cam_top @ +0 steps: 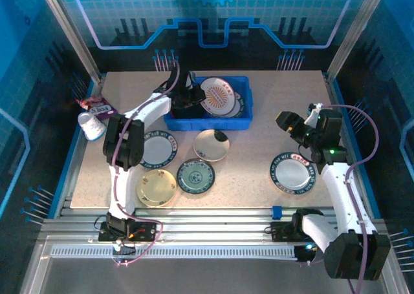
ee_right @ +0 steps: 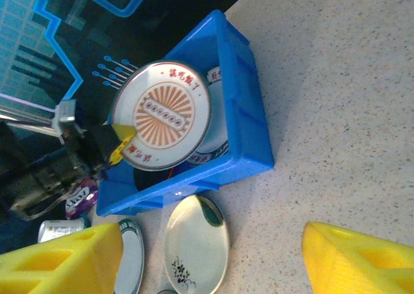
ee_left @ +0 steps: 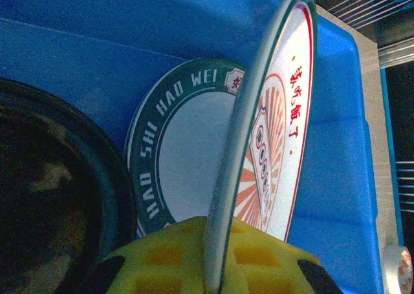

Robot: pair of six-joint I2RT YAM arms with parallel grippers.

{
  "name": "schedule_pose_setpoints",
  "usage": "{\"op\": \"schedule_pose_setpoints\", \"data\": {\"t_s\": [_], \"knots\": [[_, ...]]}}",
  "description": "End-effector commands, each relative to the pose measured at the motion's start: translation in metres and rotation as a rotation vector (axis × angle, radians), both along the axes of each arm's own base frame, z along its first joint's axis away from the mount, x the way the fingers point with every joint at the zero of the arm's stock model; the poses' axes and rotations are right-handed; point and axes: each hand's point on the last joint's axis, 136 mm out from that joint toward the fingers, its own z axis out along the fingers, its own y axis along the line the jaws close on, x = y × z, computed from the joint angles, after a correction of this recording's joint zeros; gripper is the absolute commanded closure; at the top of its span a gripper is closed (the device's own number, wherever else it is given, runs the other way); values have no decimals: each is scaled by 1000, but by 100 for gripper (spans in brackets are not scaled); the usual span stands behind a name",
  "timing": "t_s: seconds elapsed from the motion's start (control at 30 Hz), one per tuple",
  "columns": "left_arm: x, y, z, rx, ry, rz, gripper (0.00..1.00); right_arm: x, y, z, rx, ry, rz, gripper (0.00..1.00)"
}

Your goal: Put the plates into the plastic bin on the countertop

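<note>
My left gripper (cam_top: 193,99) (ee_left: 217,268) is shut on the edge of a white plate with an orange sunburst (cam_top: 220,96) (ee_left: 284,132) (ee_right: 162,116), holding it tilted on edge inside the blue plastic bin (cam_top: 208,122) (ee_left: 336,178) (ee_right: 249,123). Under it in the bin lie a green-rimmed white plate (ee_left: 184,152) and a black plate (ee_left: 52,203). On the countertop (cam_top: 259,145) rest a dark-rimmed plate (cam_top: 158,150), a cream plate (cam_top: 211,145) (ee_right: 197,245), a teal plate (cam_top: 196,176), a gold plate (cam_top: 157,187) and another dark-rimmed plate (cam_top: 293,172). My right gripper (cam_top: 294,125) (ee_right: 210,268) hangs open over the right side, holding nothing.
A white cup (cam_top: 92,126) and a purple packet (cam_top: 94,104) sit at the countertop's left edge, beside my left arm. Metal rails (cam_top: 213,229) run along the near edge. Bare countertop lies between the bin and my right gripper.
</note>
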Motion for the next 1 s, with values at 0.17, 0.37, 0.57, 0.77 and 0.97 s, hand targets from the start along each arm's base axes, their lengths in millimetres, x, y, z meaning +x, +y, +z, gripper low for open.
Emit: {"op": "schedule_pose_setpoints", "data": {"t_s": [0.17, 0.37, 0.57, 0.77, 0.97], "knots": [[16, -21, 10, -121, -5, -17, 100, 2, 2, -3, 36, 4, 13, 26], [21, -24, 7, -122, 11, -19, 93, 1, 3, -9, 44, 17, 14, 26], [22, -24, 3, -97, 27, -25, 61, 1, 2, -9, 29, 20, 16, 26], [25, -21, 9, -64, 19, -25, 53, -2, -2, -12, -3, 33, 2, 26], [24, -19, 12, -27, 18, -29, 30, -4, -6, -8, -45, 32, -4, 26]]}}
